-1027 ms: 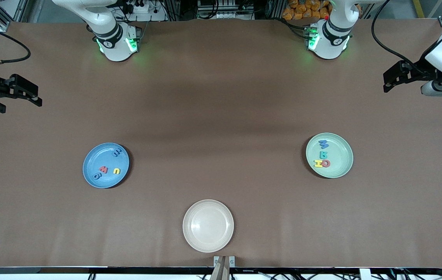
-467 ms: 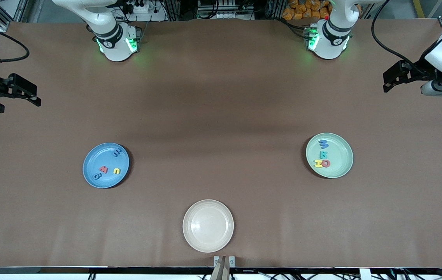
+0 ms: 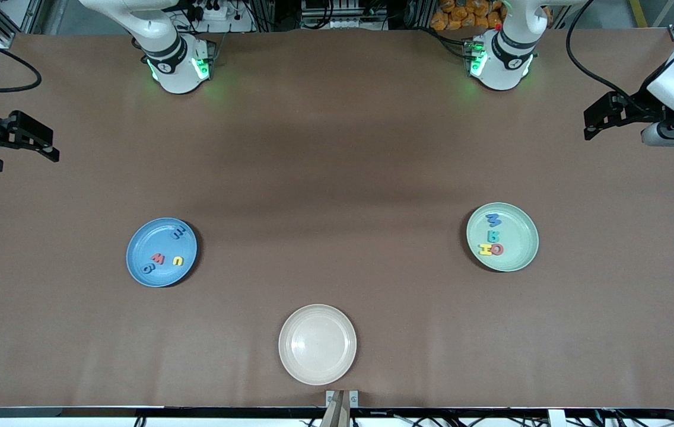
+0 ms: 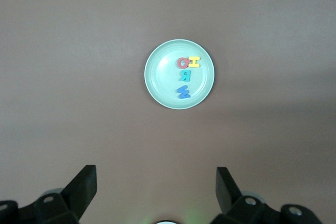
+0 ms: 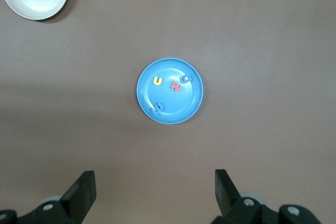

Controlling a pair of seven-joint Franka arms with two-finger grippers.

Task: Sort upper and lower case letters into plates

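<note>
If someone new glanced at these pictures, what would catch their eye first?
Probably the bright toy letters: four in the blue plate toward the right arm's end, four in the mint green plate toward the left arm's end. The cream plate sits nearest the front camera with nothing in it.

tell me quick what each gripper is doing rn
Left gripper: open, holding nothing, up over bare table.
Right gripper: open, holding nothing, up over bare table.

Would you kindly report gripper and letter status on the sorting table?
Left gripper and right gripper open, empty, at table ends. Four toy letters in round blue plate, four in mint green plate. Cream plate bare.
</note>
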